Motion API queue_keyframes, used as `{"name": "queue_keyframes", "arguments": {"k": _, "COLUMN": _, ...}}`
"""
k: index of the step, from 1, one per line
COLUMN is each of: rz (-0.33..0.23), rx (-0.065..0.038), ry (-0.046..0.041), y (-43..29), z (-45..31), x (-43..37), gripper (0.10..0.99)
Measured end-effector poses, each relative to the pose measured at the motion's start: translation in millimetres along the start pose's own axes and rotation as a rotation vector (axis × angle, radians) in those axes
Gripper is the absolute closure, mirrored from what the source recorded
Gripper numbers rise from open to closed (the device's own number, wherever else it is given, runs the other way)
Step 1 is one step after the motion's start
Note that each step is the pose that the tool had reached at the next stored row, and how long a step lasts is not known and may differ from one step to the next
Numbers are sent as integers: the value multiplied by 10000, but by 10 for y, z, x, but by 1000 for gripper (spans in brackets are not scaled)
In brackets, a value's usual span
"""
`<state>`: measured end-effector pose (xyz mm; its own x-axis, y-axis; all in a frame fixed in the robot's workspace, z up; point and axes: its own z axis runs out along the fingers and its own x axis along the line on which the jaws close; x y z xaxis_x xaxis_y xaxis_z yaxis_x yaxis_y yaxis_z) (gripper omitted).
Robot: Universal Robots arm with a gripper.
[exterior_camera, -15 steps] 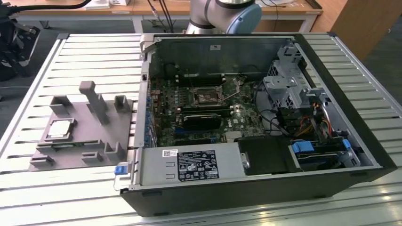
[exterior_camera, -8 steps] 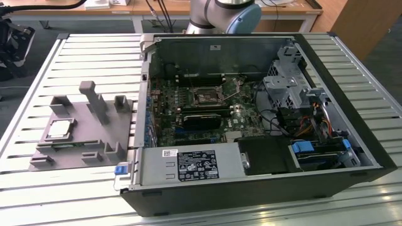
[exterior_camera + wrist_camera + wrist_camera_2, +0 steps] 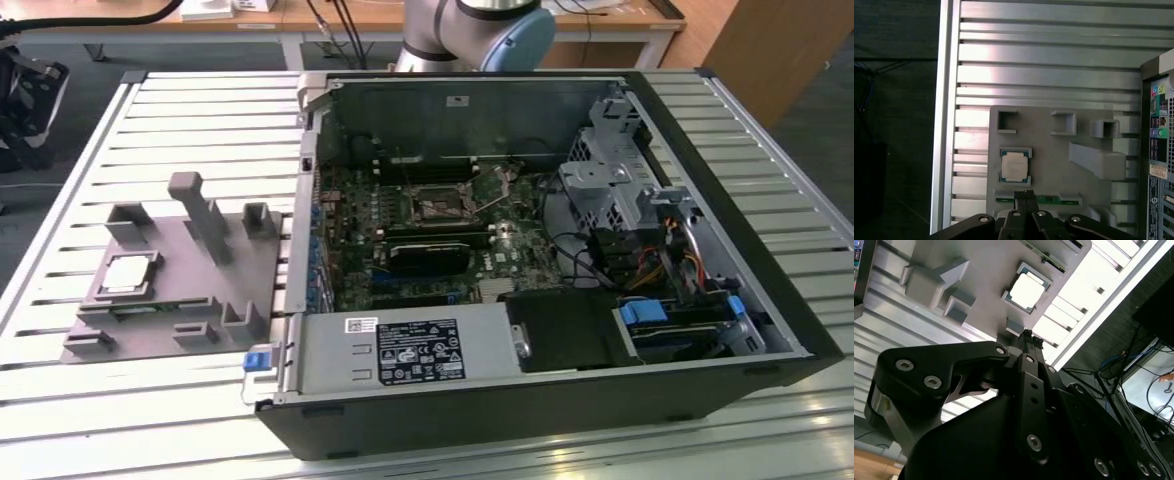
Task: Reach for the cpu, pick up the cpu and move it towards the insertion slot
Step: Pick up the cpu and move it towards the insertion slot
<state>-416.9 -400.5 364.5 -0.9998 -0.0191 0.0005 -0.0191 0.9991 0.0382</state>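
Exterior view: we see the insertion slot [image 3: 437,205] mid-frame. In both wrist views: gripper [image 3: 1024,194] closed, empty, near the cpu [image 3: 1015,166].

Cpu [image 3: 1015,166]: 1, beyond the fingertips [image 3: 1020,196]. Grey tray [image 3: 1054,165]: 1. Open computer case [image 3: 534,425]: 1. Insertion slot [image 3: 438,207]: 1. Gripper [image 3: 1024,194]: 1.
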Motion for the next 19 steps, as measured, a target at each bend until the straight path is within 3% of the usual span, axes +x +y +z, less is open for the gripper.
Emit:
{"name": "queue_keyframes", "arguments": {"k": 5, "rz": 0, "rx": 0, "ry": 0, "y": -28, "z": 67, "x": 1, "gripper": 973}}
{"name": "queue_keyframes", "arguments": {"k": 6, "rz": 0, "rx": 0, "ry": -1, "y": -32, "z": 85, "x": 0, "gripper": 918}}
{"name": "queue_keyframes", "arguments": {"k": 7, "rz": 1, "rx": 0, "ry": 0, "y": -35, "z": 102, "x": 1, "gripper": 918}}
{"name": "queue_keyframes", "arguments": {"k": 12, "rz": 0, "rx": 0, "ry": 0, "y": -41, "z": 193, "x": 1, "gripper": 675}}
{"name": "queue_keyframes", "arguments": {"k": 13, "rz": 0, "rx": 0, "ry": 0, "y": -41, "z": 211, "x": 0, "gripper": 675}}
{"name": "queue_keyframes", "arguments": {"k": 15, "rz": 0, "rx": 0, "ry": -1, "y": -43, "z": 248, "x": 0, "gripper": 561}}
{"name": "queue_keyframes", "arguments": {"k": 18, "rz": 0, "rx": -1, "ry": -1, "y": -45, "z": 302, "x": 0, "gripper": 502}}
{"name": "queue_keyframes", "arguments": {"k": 19, "rz": 0, "rx": 0, "ry": -1, "y": -46, "z": 320, "x": 0, "gripper": 439}}
